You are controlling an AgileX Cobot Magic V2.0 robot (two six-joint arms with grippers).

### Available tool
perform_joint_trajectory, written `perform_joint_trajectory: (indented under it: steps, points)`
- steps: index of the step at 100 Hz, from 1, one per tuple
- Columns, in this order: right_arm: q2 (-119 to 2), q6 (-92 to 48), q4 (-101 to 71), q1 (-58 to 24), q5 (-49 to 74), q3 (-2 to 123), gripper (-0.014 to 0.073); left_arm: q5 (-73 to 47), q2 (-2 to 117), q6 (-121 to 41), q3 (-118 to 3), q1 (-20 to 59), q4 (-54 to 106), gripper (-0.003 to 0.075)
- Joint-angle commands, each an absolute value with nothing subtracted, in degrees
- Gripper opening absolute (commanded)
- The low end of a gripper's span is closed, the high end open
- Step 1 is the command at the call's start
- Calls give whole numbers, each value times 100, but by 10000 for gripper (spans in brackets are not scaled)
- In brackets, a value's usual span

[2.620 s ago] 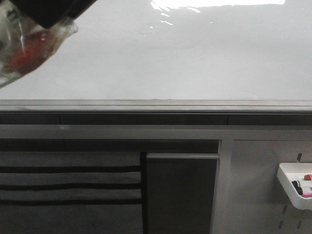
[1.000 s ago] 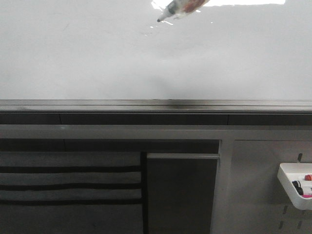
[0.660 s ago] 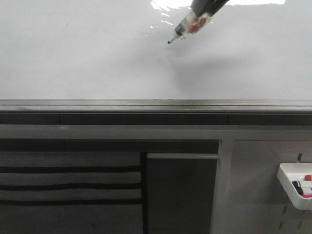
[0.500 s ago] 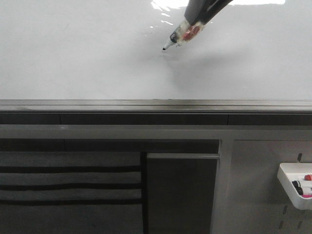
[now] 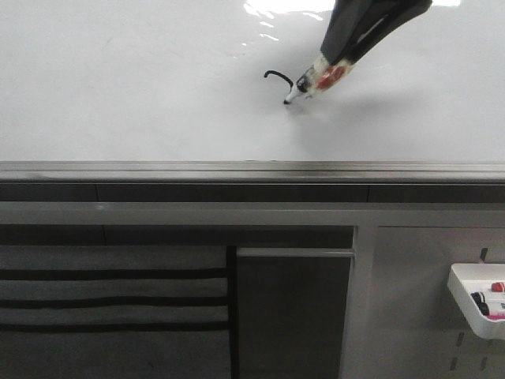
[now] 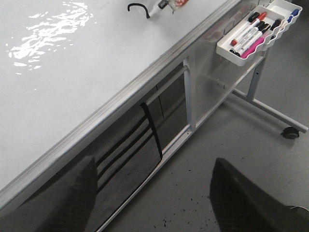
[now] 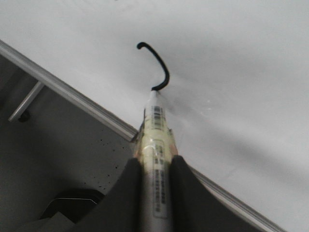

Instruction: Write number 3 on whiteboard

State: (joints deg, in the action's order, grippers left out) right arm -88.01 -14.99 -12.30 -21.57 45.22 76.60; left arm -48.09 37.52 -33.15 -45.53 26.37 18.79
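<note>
Currently the right tool [image 5: 347,54] is clamped on a marker [image 5: 316,83], both dark fingers [image 7: 186,193] pressed against the barrel in the right wrist view. The marker slants down and to the left in the front view, its tip touching the whiteboard [image 5: 126,87] at the end of a short black stroke.

The number 3 [image 5: 276,77] is only begun: one small hooked arc, starting at the left and curving over and down to the marker tip. It sits in the upper middle of the board, right of centre, well above the grey ledge [image 5: 237,170] along the board's lower edge. The same hook shows in the left wrist view [image 6: 137,8] and in the right wrist view [image 7: 157,65].

Glare patches lie on the board near the top edge [image 5: 268,9].

Left tool: only two dark blurred shapes [image 6: 241,198] at the frame edge of its own camera, with a wide gap between them, so it stands open and empty, well apart from the board.

A small white tray of markers [image 5: 477,304] hangs at lower right, below the ledge, on the grey panel [image 5: 418,300]. A dark slotted panel [image 5: 110,304] sits at lower left.
</note>
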Motion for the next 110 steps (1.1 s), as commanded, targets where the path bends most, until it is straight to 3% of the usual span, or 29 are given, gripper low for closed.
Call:
perform_joint_trajectory:
  steps: [1, 28, 59, 74, 92, 110]
  points:
    - [-8726, -1539, -1150, -2195, 3651, 7702, -29, -4437, 3764, -3261, -4696, 2618, 2041, 461]
    - [-8546, -1539, -1075, -1980, 4647, 7639, -29, -4437, 3764, -3261, -4696, 2618, 2041, 461]
    - [-8916, -1539, -1572, -2514, 3217, 7481, -29, -4437, 3764, -3261, -4696, 2618, 2041, 461]
    - [-8794, -1576, -1596, -2566, 3661, 7716, -29, -4459, 3764, -3274, -4696, 2618, 2041, 461]
    - [-7892, -2838, -1893, -2996, 4255, 7277, -29, -4725, 3972, -3473, -4707, 2638, 2109, 461]
    - [-7071, -4189, -1893, -3894, 4487, 6631, -29, -4990, 4660, -5131, -4707, 2782, 3283, 461]
